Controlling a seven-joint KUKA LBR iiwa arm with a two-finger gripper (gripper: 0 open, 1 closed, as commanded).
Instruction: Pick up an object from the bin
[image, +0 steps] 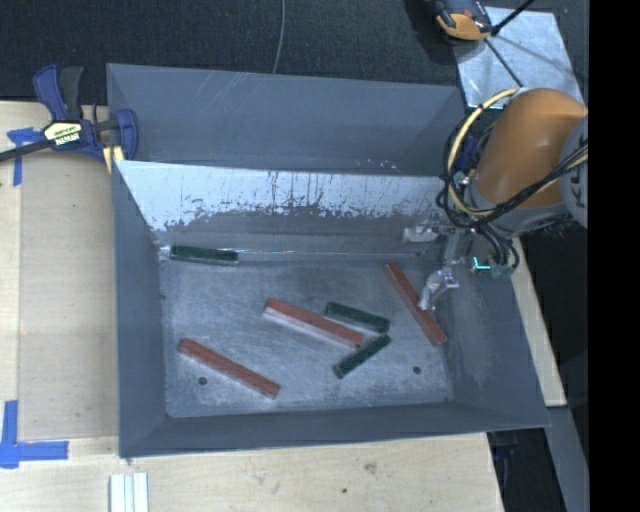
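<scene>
- Tool (436, 290) hangs just over a reddish-brown stick (404, 286) that lies slantwise at the bin's (300, 428) right side.
- Spread or pressed together: cannot tell.
- Dark green stick (357, 318) lies near, leftward.

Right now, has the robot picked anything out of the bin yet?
Done: nothing lifted; the red and green sticks lie on the bin floor. In hand: the gripper hangs low over the reddish-brown stick by the right wall. Left: gripping one and raising it out.
</scene>
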